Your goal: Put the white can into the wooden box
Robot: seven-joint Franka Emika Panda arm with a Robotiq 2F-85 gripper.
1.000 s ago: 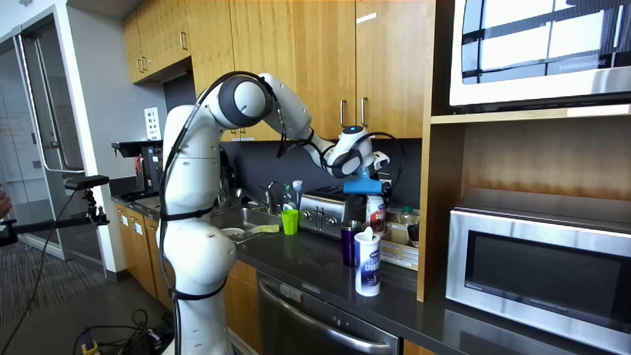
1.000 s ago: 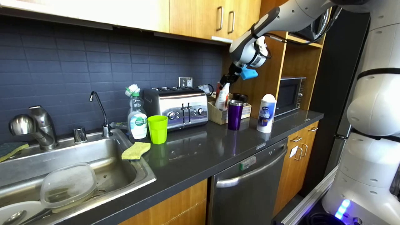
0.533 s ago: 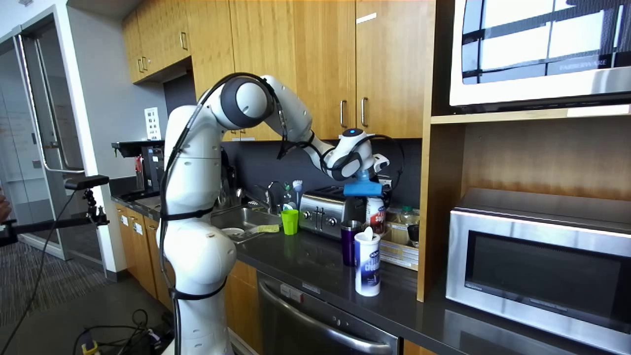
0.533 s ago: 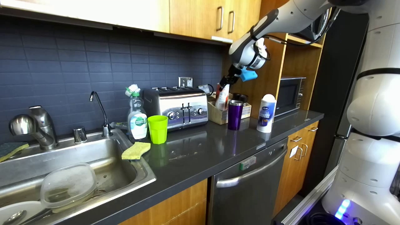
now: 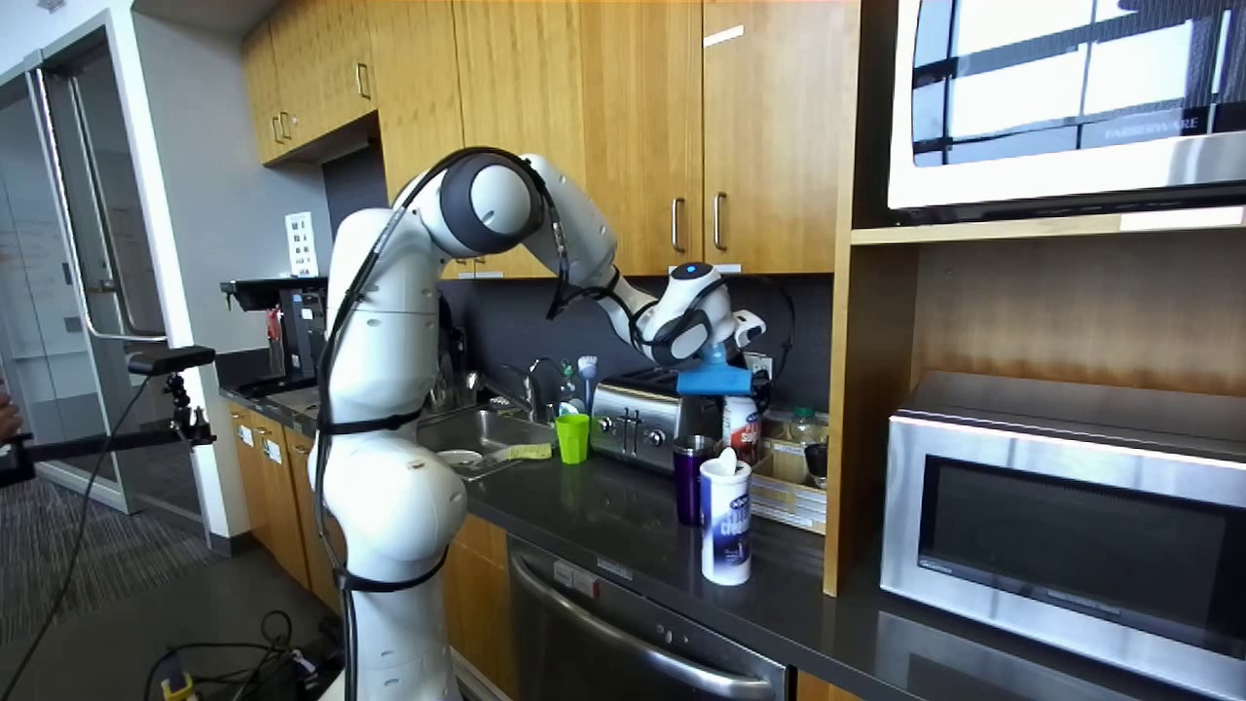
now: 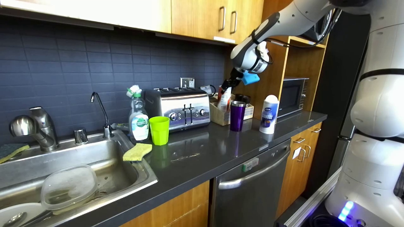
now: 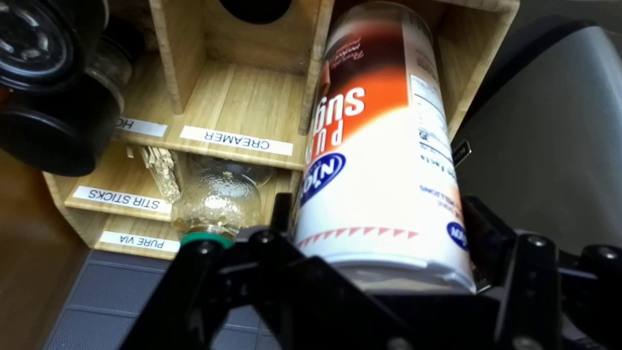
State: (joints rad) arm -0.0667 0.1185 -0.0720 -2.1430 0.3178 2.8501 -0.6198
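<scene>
Centre-right in the wrist view, the pincer (image 7: 375, 210) pinches the white can (image 7: 374, 160), slightly lower than earlier, its far end between walls of the wooden box (image 7: 240, 104)

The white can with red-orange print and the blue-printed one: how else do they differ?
Place: the red-orange can reaches into the wooden box; the blue can stands upright on the countertop.
Robot: the gripper straddles the red-orange can and is clear of the blue can.
View: both exterior views show the blue can whole, the red-orange can only partly.
Both are tall, round and partly white.
</scene>
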